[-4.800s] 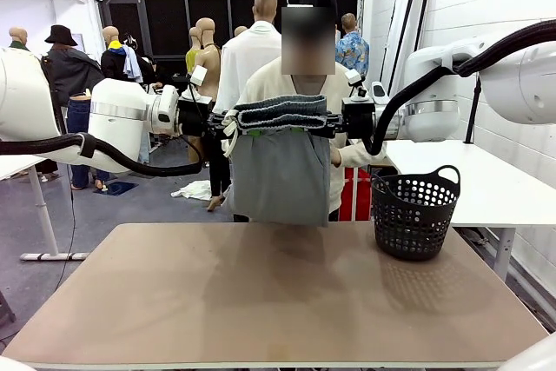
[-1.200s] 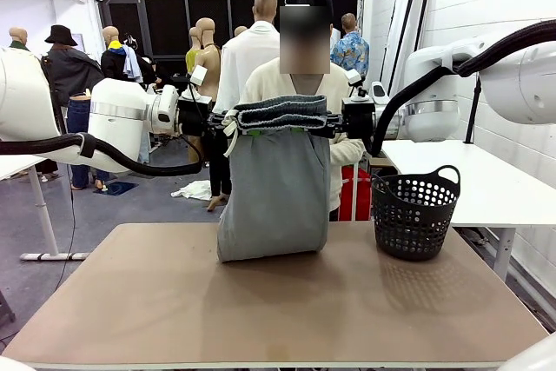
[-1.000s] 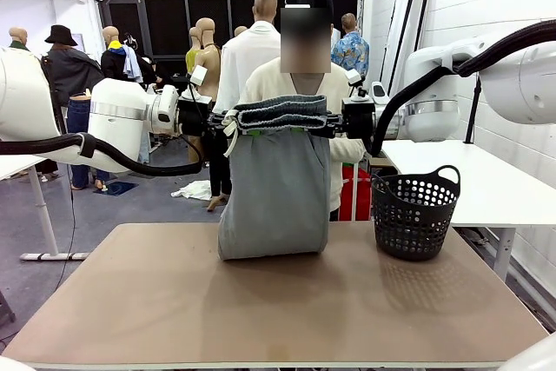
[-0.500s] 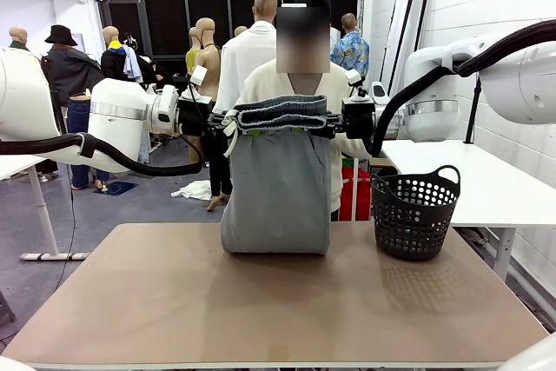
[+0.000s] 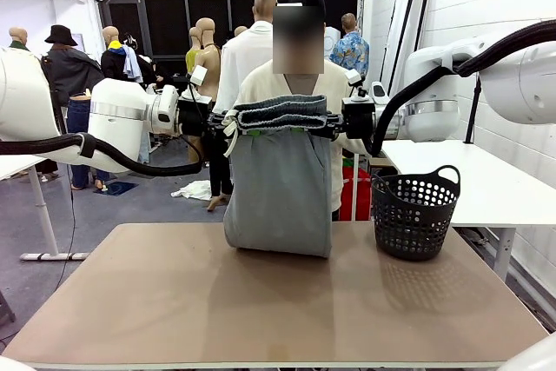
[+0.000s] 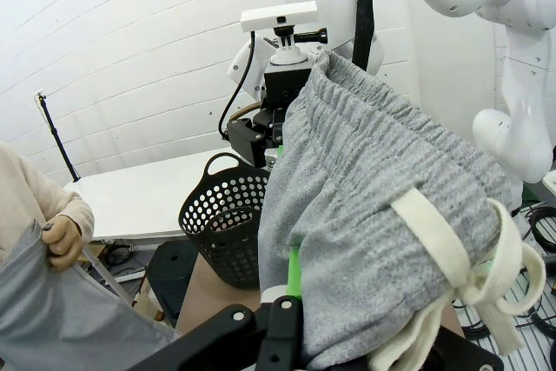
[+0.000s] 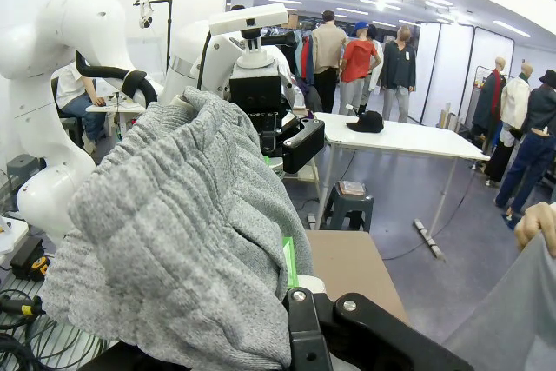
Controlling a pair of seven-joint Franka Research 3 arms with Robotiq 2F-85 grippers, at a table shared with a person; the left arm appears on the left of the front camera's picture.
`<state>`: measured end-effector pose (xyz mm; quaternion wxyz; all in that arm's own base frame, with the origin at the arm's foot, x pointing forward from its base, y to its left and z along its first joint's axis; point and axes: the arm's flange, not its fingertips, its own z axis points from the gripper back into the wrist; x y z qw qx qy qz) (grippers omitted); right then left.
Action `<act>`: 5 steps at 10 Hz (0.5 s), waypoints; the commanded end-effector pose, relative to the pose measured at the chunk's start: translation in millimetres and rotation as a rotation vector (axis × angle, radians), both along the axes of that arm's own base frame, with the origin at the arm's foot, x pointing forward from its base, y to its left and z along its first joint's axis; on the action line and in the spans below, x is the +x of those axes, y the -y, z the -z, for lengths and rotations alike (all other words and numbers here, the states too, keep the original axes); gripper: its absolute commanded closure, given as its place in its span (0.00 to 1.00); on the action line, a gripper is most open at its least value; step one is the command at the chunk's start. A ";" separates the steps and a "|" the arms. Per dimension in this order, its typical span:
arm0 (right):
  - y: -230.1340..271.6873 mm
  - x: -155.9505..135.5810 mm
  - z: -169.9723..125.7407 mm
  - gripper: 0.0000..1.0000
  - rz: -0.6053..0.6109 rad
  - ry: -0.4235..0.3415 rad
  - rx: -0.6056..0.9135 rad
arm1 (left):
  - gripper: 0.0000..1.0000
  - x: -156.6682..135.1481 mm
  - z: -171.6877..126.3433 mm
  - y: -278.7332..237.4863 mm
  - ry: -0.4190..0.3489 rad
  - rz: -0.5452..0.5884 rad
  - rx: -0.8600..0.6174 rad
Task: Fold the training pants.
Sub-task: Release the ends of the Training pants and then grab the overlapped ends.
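The light grey training pants (image 5: 278,188) hang by their gathered waistband high over the table's far side. My left gripper (image 5: 233,124) is shut on the waistband's left end, beside the white drawstring (image 6: 452,241). My right gripper (image 5: 327,125) is shut on the right end. The left wrist view has the bunched waistband (image 6: 373,206) draped over my green pad (image 6: 294,271). The right wrist view shows it heaped over the other green pad (image 7: 289,260). Behind the pants, a person's hand (image 6: 62,236) grips the lower grey fabric (image 6: 61,319). The lower fold reaches table level; I cannot tell whether it touches.
A black perforated basket (image 5: 415,212) stands at the far right of the brown table (image 5: 278,310). A white table (image 5: 469,184) is behind it to the right. The person (image 5: 291,84) stands at the far edge.
The hanging lower fold of the pants has drifted slightly to the right over the last second. Several seconds ago it hung higher above the table. Both grippers stay where they were.
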<state>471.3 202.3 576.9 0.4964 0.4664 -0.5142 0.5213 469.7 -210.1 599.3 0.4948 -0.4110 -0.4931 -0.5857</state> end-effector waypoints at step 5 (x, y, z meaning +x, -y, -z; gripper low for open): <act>-1.0 -1.1 -0.9 1.00 -0.009 0.001 0.003 | 1.00 -3.5 -2.4 0.5 0.014 -0.013 -0.022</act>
